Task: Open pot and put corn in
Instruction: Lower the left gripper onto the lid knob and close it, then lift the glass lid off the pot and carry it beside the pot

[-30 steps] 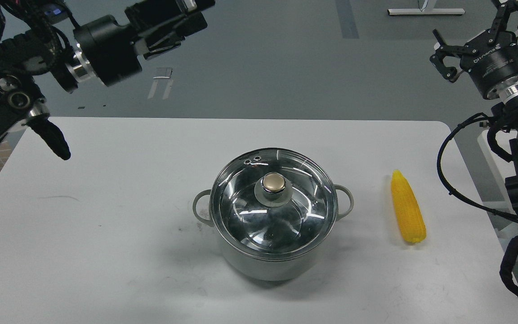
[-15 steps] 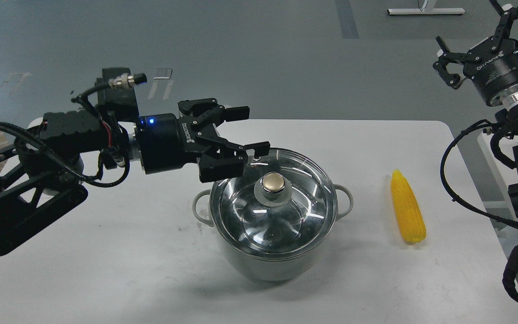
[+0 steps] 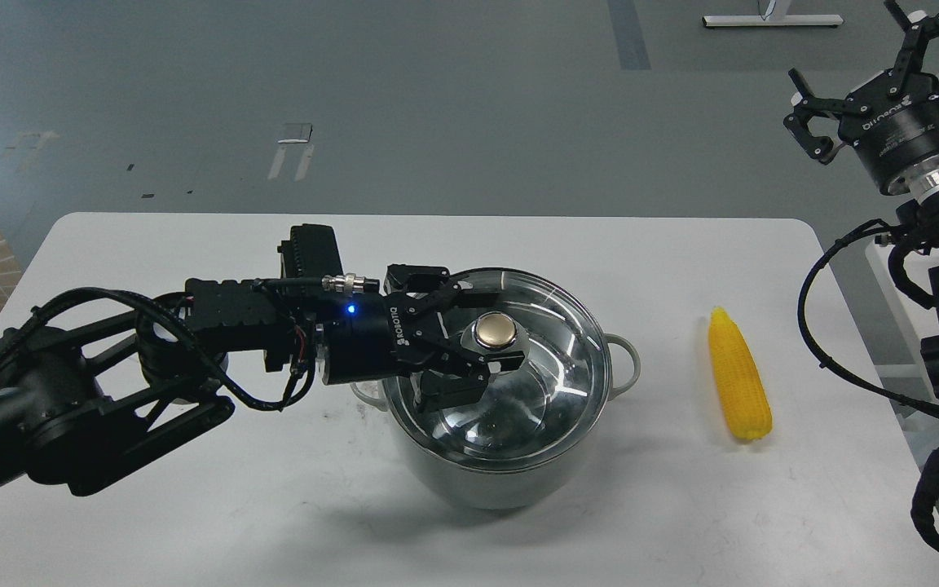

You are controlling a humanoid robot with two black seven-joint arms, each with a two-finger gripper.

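My left claw [image 3: 492, 330] straddles the lid's knob [image 3: 495, 329], fingers spread, not yet clamped. The pot [image 3: 486, 473] sits mid-tabletop [image 3: 192, 505]; the corn [image 3: 738, 375] lies right. Centre, clamp squarely, lift vertically.

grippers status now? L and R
Left gripper: open, fingers either side of the lid knob, not clamped on it.
Right gripper: open, empty, raised off to the right, away from the corn.
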